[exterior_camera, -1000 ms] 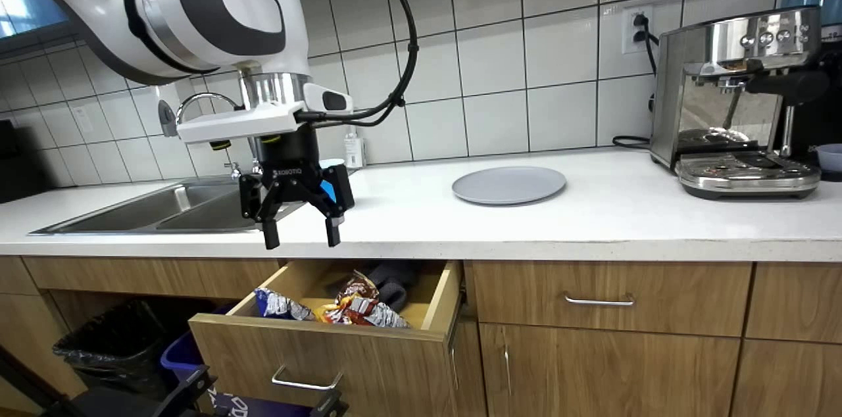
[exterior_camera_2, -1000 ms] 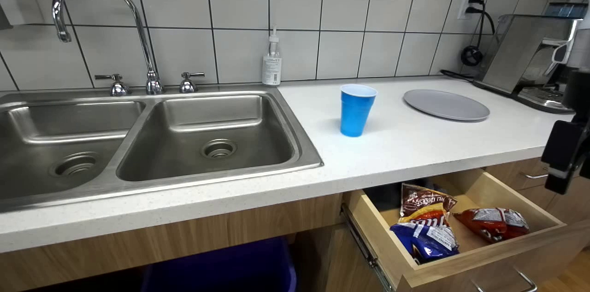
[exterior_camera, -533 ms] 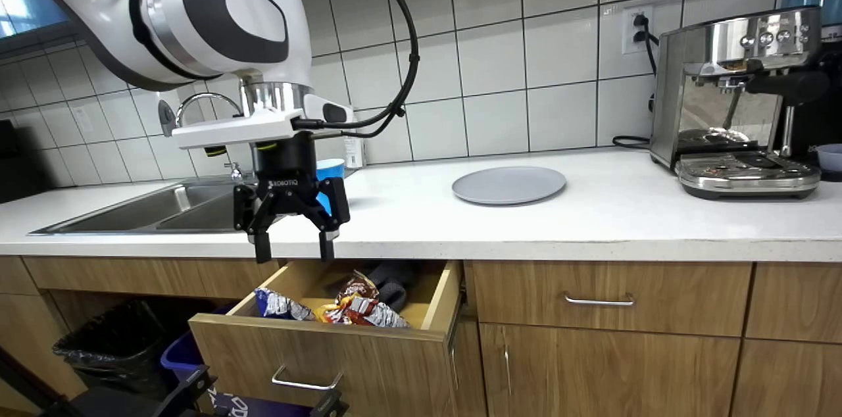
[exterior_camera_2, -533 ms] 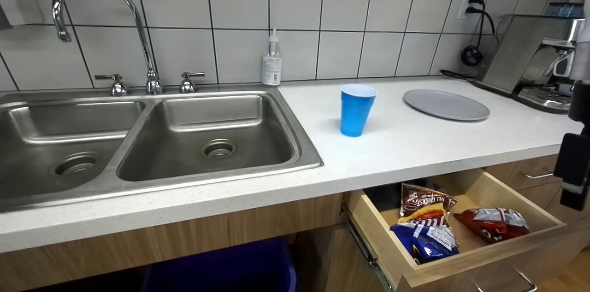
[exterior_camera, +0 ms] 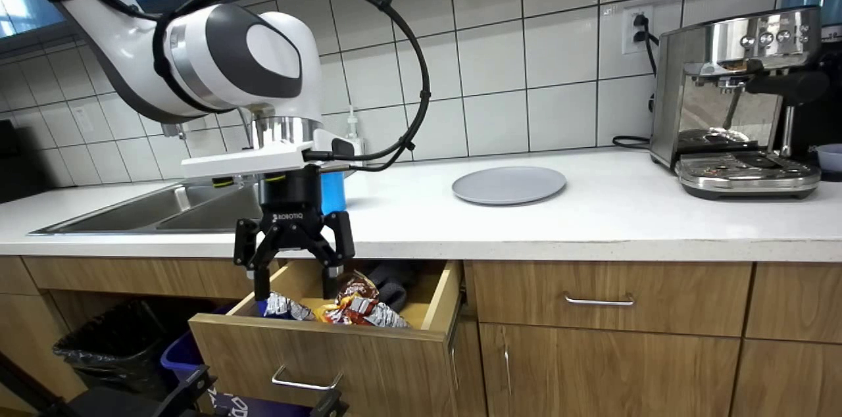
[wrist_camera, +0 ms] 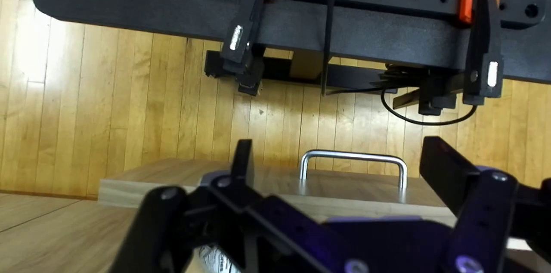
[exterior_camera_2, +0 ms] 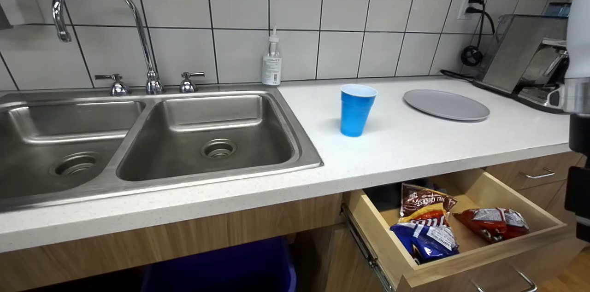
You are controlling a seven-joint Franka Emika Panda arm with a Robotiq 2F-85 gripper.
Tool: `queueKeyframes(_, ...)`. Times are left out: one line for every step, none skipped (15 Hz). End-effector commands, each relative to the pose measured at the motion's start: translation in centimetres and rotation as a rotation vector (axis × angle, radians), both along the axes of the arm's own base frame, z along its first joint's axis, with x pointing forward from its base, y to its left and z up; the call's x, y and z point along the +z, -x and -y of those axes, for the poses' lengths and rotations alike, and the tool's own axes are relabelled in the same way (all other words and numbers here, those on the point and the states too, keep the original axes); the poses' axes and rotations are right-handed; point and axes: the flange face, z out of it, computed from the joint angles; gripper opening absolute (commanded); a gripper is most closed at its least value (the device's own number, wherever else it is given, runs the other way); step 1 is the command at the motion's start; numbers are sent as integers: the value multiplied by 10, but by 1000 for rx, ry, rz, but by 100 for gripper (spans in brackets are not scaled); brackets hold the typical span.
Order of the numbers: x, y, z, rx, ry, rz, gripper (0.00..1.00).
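Before a tiled wall [exterior_camera: 496,55] runs a white counter [exterior_camera: 421,226]: sink [exterior_camera_2: 298,137] at left, cup [exterior_camera_2: 355,114] and plate [exterior_camera_2: 446,105] in the middle, coffee machine [exterior_camera: 717,101] at right. Below, the drawer [exterior_camera: 368,358] stands pulled out; inside lie a blue bag [exterior_camera_2: 428,239], near left, and a red bag [exterior_camera_2: 493,225] at right. The gripper [exterior_camera: 296,295] hangs close to the drawer, its fingers [exterior_camera: 330,284] apart; in the wrist view the handle [wrist_camera: 353,154] shows between them. Whether the gripper is directly above the bags, I cannot tell.
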Motion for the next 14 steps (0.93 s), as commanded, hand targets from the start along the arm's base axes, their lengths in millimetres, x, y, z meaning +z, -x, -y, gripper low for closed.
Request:
queueKeyframes(-22, 4, 7, 17, 11, -41, 100)
queueKeyframes(-29, 5, 8, 20, 13, -49, 100)
queueKeyframes(-36, 7, 8, 23, 13, -57, 100)
queueKeyframes(-44, 8, 9, 27, 13, -61, 100)
queueKeyframes(-51, 8, 9, 34, 18, -59, 100)
queueKeyframes(-58, 8, 9, 41, 22, -58, 100)
queueKeyframes(-65, 8, 8, 51, 33, -49, 100)
queueKeyframes(-72, 7, 8, 65, 43, -36, 100)
queueKeyframes(-78, 7, 7, 77, 51, -27, 100)
queueKeyframes(-83, 7, 6, 84, 57, -15, 100)
queueKeyframes(-88, 7, 6, 91, 61, -4, 100)
queueKeyframes(-93, 7, 5, 93, 62, 6, 100)
queueKeyframes(-97, 7, 3, 96, 60, 14, 100)
queueKeyframes(-101, 7, 1, 101, 56, 23, 100)
